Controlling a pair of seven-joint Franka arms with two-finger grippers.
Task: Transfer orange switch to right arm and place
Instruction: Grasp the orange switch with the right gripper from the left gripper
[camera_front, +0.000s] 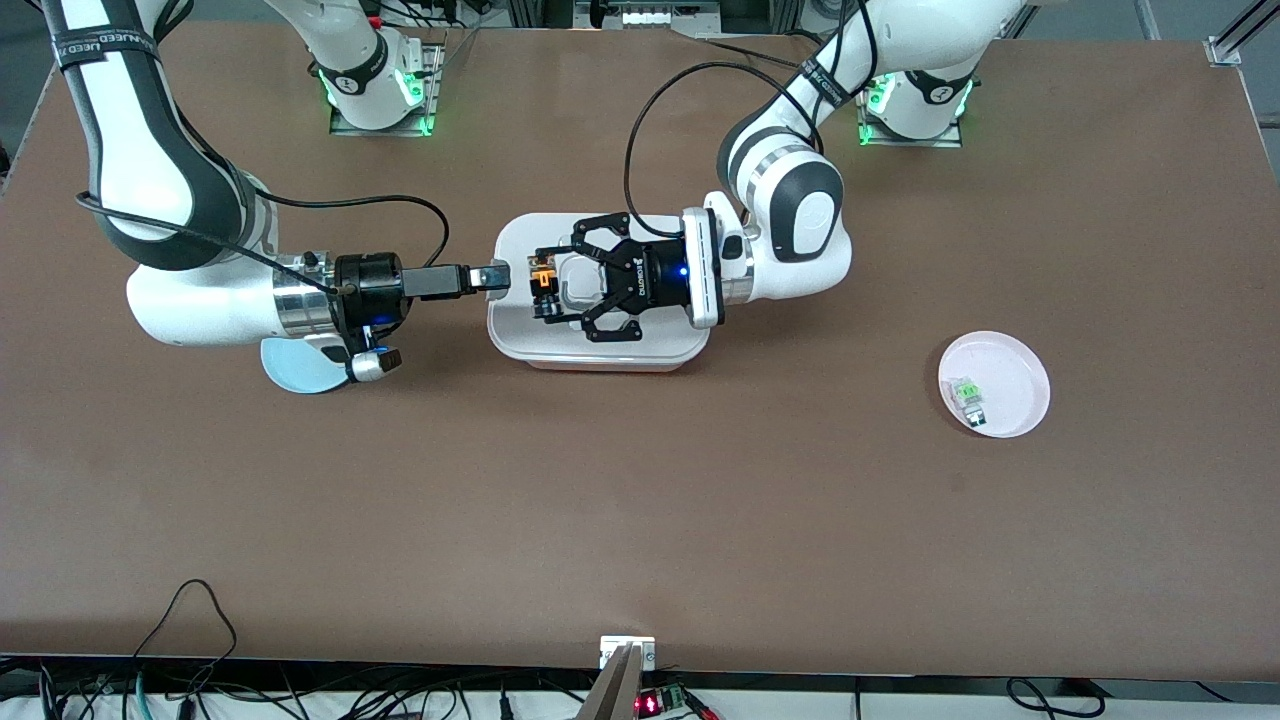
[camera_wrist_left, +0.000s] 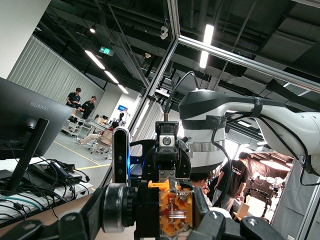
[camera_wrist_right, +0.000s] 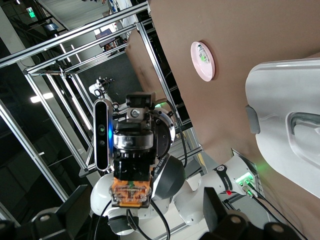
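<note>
The orange switch (camera_front: 543, 279) hangs in the air over the white tray (camera_front: 600, 352). My left gripper (camera_front: 546, 287) is shut on it, reaching in from the left arm's end. In the left wrist view the switch (camera_wrist_left: 176, 210) shows its orange body and copper contacts between the dark fingers of the left gripper (camera_wrist_left: 175, 217). My right gripper (camera_front: 497, 278) faces the switch across a small gap at the tray's edge. It is open, and in the right wrist view its fingers (camera_wrist_right: 216, 210) stand wide apart with the switch (camera_wrist_right: 131, 192) ahead of them, untouched.
A pink plate (camera_front: 1015, 365) holding a small clear part with a green top (camera_front: 968, 397) lies toward the left arm's end, nearer the front camera. A blue plate (camera_front: 295, 372) lies partly under the right arm's wrist. Cables trail from both wrists.
</note>
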